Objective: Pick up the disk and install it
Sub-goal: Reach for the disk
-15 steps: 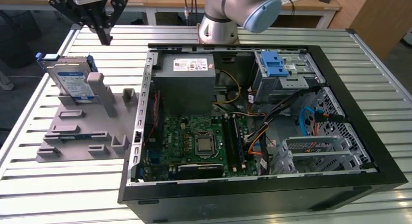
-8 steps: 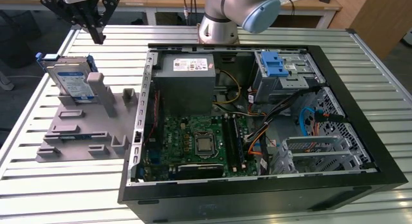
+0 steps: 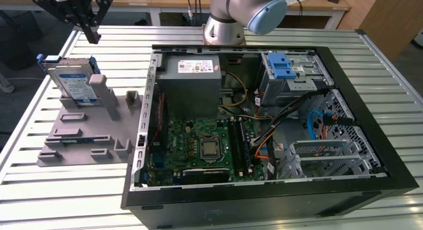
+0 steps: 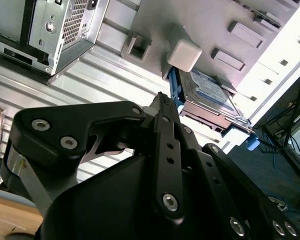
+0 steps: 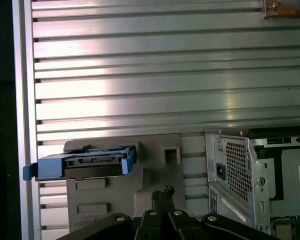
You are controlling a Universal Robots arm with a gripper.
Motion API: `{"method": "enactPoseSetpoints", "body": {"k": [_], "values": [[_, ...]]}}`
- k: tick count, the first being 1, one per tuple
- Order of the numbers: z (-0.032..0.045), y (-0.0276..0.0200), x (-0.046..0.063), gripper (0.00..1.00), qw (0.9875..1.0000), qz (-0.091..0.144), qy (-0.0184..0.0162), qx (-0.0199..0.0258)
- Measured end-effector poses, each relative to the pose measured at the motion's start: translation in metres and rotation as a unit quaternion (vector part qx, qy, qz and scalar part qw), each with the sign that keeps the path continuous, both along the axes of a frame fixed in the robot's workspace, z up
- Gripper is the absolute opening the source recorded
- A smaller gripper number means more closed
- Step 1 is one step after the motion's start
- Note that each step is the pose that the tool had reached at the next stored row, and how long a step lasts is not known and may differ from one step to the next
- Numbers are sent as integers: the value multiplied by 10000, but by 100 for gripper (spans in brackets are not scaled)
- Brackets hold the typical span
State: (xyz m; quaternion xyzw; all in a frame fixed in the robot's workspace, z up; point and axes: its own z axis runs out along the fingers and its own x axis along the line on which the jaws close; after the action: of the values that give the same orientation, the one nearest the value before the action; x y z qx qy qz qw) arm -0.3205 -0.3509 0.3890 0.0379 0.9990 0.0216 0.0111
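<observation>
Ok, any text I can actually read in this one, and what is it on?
Disk, blue-and-white label: print too small to read.
White sticker on the grey box: print and codes too small to read.
No other text is legible.

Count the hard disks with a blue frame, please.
1. The disk stands on edge in the grey holder, at the exterior view's left of the open computer case. More may be hidden inside the case's bays.
</observation>
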Motion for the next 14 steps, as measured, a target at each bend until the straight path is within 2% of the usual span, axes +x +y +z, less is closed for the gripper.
{"method": "enactPoseSetpoints", "body": {"k": [14], "values": [[-6, 67, -211, 11, 10000, 0, 0, 0]]}}
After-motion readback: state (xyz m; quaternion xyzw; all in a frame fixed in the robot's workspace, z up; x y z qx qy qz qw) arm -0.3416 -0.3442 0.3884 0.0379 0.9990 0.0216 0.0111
